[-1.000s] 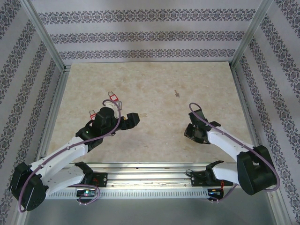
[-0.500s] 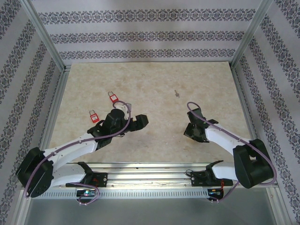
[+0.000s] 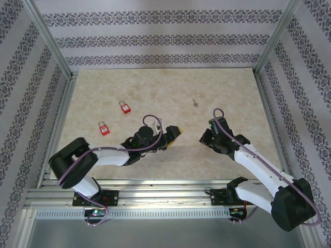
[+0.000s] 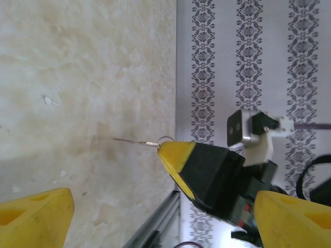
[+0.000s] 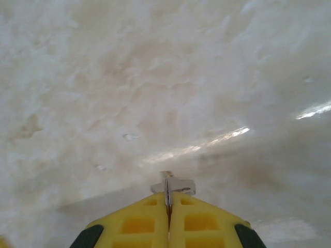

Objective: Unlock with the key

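Top external view: we see two arms meeting near the middle of a pale marbled table (image 3: 238, 88). The right gripper (image 3: 206, 138) is clamped on a thin key (image 5: 167, 186). Its wrist view shows the key edge-on between the closed yellow fingers, and the left wrist view shows the blade sticking out past the tip. The left gripper (image 3: 171, 137) is spread wide and holds nothing, its tips near the right one.

We judge that the step in hand calls for a handover of the key. The free gripper should take the key from the right one. The key should be passed straight, since the pinch is narrow and could twist.

We count two red padlocks, the far padlock (image 3: 124, 107) and the near padlock (image 3: 104, 128), both lying on the left, well apart from the grippers. We count one held key, plus a small metal piece (image 3: 195, 102) farther back, too small to identify.
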